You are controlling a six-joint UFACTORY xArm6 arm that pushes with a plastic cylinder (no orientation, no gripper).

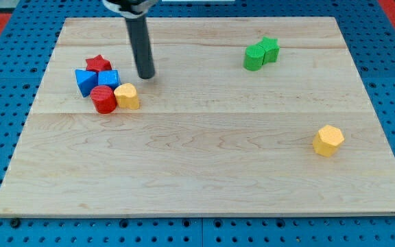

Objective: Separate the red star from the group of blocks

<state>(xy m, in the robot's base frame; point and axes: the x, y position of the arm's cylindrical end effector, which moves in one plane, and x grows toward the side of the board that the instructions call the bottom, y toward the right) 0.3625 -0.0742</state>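
My tip (146, 75) (plain rod, no hand to open/close) on wooden desk (197, 171). Red star block (98, 64) just left, touching blue blocks (96, 80). Risk: straight push drags neighbours w/ it.

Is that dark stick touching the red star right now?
No. My tip sits on the board just to the right of the red star, with a visible gap of bare wood between them.

- The red star (98, 64) sits at the top of a tight cluster, touching two blue blocks (86, 81) (109, 78) below it.
- A red cylinder (103, 99) and a yellow block (127, 96) close the cluster's bottom.
- My tip (145, 75) stands just right of the cluster.
- The desk (197, 171) lies open above and left of the star.
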